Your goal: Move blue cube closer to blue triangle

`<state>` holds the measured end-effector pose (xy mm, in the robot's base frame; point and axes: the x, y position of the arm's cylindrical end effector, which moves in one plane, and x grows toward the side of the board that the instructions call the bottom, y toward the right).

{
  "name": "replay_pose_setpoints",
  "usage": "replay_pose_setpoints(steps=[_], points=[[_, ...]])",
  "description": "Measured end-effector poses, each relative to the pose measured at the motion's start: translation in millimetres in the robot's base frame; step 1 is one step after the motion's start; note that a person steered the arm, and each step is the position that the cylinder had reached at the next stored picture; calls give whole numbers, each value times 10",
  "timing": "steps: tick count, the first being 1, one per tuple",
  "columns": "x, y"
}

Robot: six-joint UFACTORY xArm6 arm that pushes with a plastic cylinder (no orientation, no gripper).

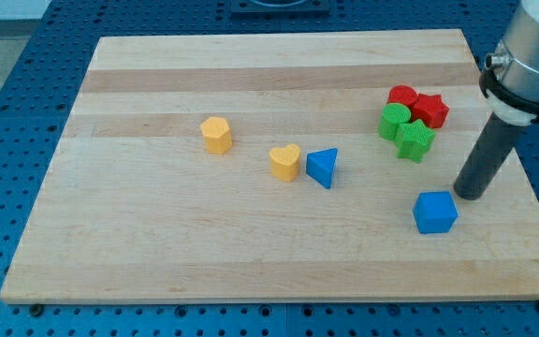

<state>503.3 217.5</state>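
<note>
- Presently, your blue cube (435, 212) sits toward the view's lower right on the wooden surface (157, 253). It is a solid mid-blue block with rounded edges, standing flat, turned so one flat side faces the view's bottom.
- You have no gripper fitted, so nothing is spread, closed or clamped; the arm ends in a dark rod. Its tip (468, 197) rests just beside the cube's upper right corner; whether they touch cannot be told.
- Your blue triangle (323, 168) lies near the board's middle, well apart from the cube, toward the view's left.
- A yellow heart (285, 162) sits just beside the triangle on its left; a yellow hexagonal block (216, 135) stands further left.
- At the view's upper right you have a tight cluster: a red round block (401, 95), a red star (430, 109), a green round block (394, 122) and a green star (415, 139).
</note>
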Motion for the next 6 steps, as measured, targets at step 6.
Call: replay_pose_setpoints(steps=[6], points=[[194,-1172]])
